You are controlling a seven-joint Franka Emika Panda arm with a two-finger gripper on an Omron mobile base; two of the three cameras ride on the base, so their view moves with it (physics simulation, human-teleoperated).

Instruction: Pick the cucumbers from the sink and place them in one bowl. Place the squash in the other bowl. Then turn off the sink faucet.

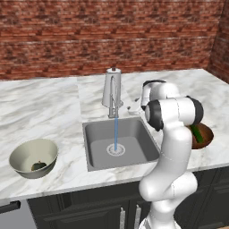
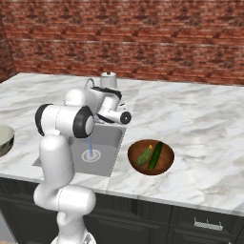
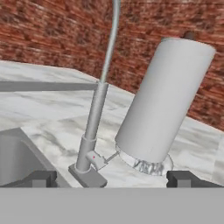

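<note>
- Reaching forward over the table, my arm bends at the elbow above the front right corner of the sink, with the wrist turned in toward the sink faucet.
- My pincer stands wide open and grips nothing; in the hand view its two dark tips sit low, with the faucet's thin spout column and a separate broad pale cylinder straight ahead between them.
- Water falls from the spout in a thin blue stream onto the drain in the middle of the basin.
- The cucumbers lie side by side in the reddish-brown bowl on the table to the right of the sink, near the front edge.
- The squash sits in the pale deep bowl, well to the left of the sink and also near the front edge.
- Open marble lies left and right of the faucet; the brick wall closes off the back.
</note>
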